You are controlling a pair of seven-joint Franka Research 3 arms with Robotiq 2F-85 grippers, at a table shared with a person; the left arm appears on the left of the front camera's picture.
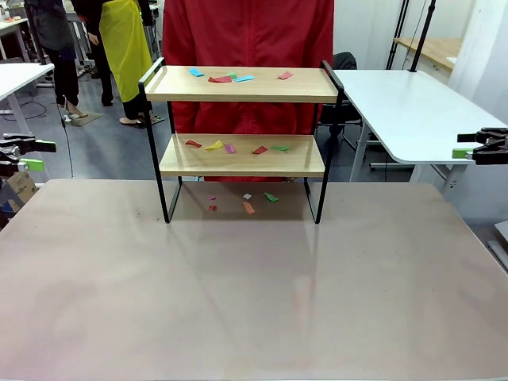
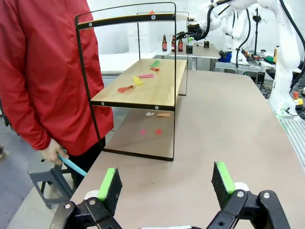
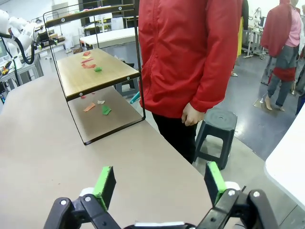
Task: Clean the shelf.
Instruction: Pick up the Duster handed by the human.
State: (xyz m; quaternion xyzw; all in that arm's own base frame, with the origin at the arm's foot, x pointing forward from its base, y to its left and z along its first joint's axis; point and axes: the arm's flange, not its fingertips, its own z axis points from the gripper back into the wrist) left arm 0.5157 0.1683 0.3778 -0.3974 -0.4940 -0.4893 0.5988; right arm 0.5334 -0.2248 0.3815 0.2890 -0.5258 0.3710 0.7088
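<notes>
The shelf (image 1: 242,155) stands at the table's far middle, two light wooden boards in a black frame. Coloured paper scraps (image 1: 220,78) lie on its top board. More scraps (image 1: 213,145) are on the lower board and on the table under it (image 1: 249,207). My left gripper (image 1: 36,155) hovers open off the table's left edge, far from the shelf. My right gripper (image 1: 464,145) hovers open off the right edge. In the wrist views the left gripper (image 2: 167,183) and the right gripper (image 3: 159,183) each hold nothing and look at the shelf (image 2: 143,90) (image 3: 95,71) end-on.
A person in a red jacket (image 1: 248,48) stands right behind the shelf, one hand holding a thin blue tool (image 2: 71,164). A grey stool (image 3: 217,129) is beside the person. White tables (image 1: 413,111) stand at the right and far left. The near tabletop (image 1: 254,294) is bare.
</notes>
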